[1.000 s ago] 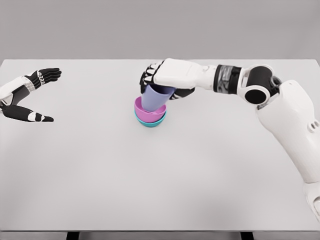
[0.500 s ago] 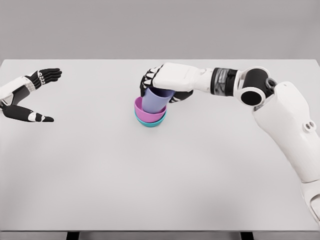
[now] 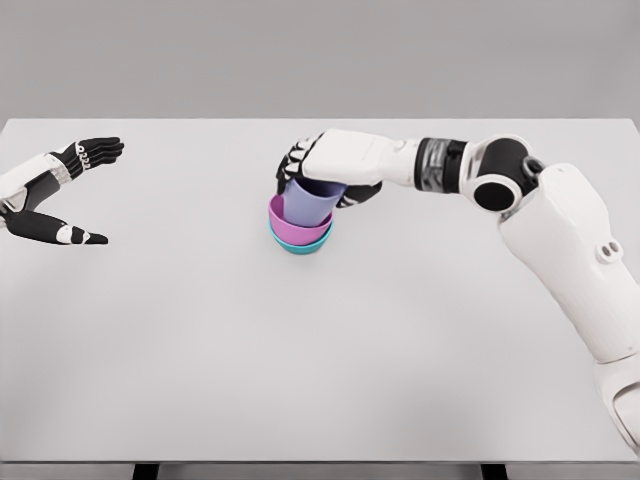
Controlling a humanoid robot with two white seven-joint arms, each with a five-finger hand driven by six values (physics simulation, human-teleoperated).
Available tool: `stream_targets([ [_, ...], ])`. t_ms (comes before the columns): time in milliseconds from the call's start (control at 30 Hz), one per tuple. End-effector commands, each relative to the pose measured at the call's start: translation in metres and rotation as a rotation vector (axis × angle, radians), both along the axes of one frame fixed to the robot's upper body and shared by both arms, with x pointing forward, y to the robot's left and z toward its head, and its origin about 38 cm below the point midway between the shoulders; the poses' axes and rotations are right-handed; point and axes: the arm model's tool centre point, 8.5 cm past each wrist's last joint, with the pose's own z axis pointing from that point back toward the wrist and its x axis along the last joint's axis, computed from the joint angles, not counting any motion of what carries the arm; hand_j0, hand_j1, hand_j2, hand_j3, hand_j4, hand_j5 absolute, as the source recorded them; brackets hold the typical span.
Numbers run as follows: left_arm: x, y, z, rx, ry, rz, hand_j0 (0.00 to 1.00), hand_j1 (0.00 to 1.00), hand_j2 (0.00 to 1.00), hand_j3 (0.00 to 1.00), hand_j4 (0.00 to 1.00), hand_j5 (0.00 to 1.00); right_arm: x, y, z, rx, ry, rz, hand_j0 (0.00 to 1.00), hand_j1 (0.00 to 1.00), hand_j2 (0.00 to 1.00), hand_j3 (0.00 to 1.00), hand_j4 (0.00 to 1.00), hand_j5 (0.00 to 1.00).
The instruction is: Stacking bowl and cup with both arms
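1. You are looking down from the robot's head onto a pale grey table (image 3: 320,360) that fills most of the frame, with a plain grey wall behind it.
2. Just above and slightly left of the frame's centre, you see a pink bowl (image 3: 285,228) nested inside a teal bowl (image 3: 300,246); only the teal bowl's lower rim shows beneath the pink one.
3. A lavender cup (image 3: 306,206) stands in the pink bowl, leaning a little so its top tips toward the upper right.
4. The right arm comes in from the lower right edge and reaches across to the upper centre. Its right hand (image 3: 325,170) sits over the top of the cup, with the dark fingers (image 3: 292,168) curled down around the cup's upper part, gripping it.
5. Whether the cup's base rests fully on the bowl's floor, you cannot tell from here.
6. At the far left edge, in the upper part of the frame, the left hand (image 3: 50,195) hovers above the table, well apart from the bowls. Its fingers are stretched out and spread, thumb apart from the rest, holding nothing.
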Motion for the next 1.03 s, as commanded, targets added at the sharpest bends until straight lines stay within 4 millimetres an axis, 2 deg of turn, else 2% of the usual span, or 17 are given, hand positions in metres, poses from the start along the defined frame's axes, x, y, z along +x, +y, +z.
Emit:
stream_targets([
  [0,0.0,0.001,0.001,-0.007,0.001,0.003,1.0,1.0,1.0,1.0,1.0,1.0,0.0,0.001,-0.003,-0.018,0.0,-0.001,0.96,0.96,0.96,0.96,0.96,0.96],
  [200,0.0,0.0,0.0,-0.008,0.003,0.003,1.0,1.0,1.0,1.0,1.0,1.0,-0.002,0.001,0.002,-0.005,-0.011,0.005,1.0,1.0,1.0,1.0,1.0,1.0],
  [300,0.0,0.0,0.001,-0.01,0.0,0.003,1.0,1.0,1.0,1.0,1.0,1.0,-0.005,-0.003,0.029,0.04,-0.074,0.006,1.0,1.0,1.0,1.0,1.0,1.0],
  [367,0.0,0.0,0.001,-0.01,0.0,0.003,1.0,1.0,1.0,1.0,1.0,1.0,-0.003,-0.025,0.071,0.129,-0.169,-0.04,1.0,1.0,1.0,1.0,1.0,1.0],
  [400,0.0,0.0,0.001,-0.01,0.0,0.003,1.0,1.0,1.0,1.0,1.0,1.0,-0.005,-0.034,0.083,0.145,-0.2,-0.052,1.0,1.0,1.0,1.0,1.0,1.0],
  [433,0.001,-0.001,0.0,-0.012,0.0,0.002,1.0,1.0,1.0,1.0,1.0,1.0,-0.008,-0.052,0.101,0.168,-0.249,-0.08,1.0,1.0,1.0,1.0,1.0,1.0],
  [500,0.0,0.0,0.001,-0.01,0.0,0.003,1.0,1.0,1.0,1.0,1.0,1.0,-0.001,-0.109,0.121,0.194,-0.291,-0.21,1.0,1.0,1.0,1.0,1.0,1.0],
  [533,0.001,-0.001,0.0,-0.01,0.0,0.002,1.0,1.0,1.0,1.0,1.0,1.0,0.004,-0.153,0.116,0.191,-0.274,-0.313,1.0,1.0,1.0,1.0,1.0,1.0],
  [567,0.0,0.0,0.001,-0.009,0.0,0.002,1.0,1.0,1.0,1.0,1.0,1.0,0.007,-0.193,0.09,0.181,-0.205,-0.414,1.0,1.0,1.0,1.0,1.0,1.0],
  [600,0.0,-0.001,0.0,-0.01,0.002,0.002,1.0,1.0,1.0,1.0,1.0,1.0,0.011,-0.219,0.057,0.178,-0.114,-0.49,1.0,1.0,1.0,1.0,1.0,1.0],
  [667,0.0,-0.001,-0.001,-0.01,0.003,0.001,1.0,1.0,1.0,1.0,1.0,1.0,0.02,-0.251,0.012,0.169,0.027,-0.596,1.0,1.0,1.0,1.0,1.0,1.0],
  [700,0.0,-0.001,0.0,-0.009,0.0,0.001,1.0,1.0,1.0,1.0,1.0,1.0,0.021,-0.259,0.001,0.163,0.061,-0.621,1.0,1.0,1.0,1.0,1.0,1.0],
  [867,0.002,0.01,0.003,-0.012,-0.006,0.035,1.0,1.0,1.0,1.0,1.0,1.0,0.021,-0.273,-0.024,0.146,0.13,-0.667,1.0,1.0,1.0,1.0,1.0,1.0],
  [1000,-0.001,0.01,-0.002,-0.005,0.006,0.033,1.0,1.0,1.0,1.0,1.0,1.0,0.021,-0.271,-0.029,0.134,0.145,-0.665,1.0,1.0,1.0,1.0,1.0,1.0],
])
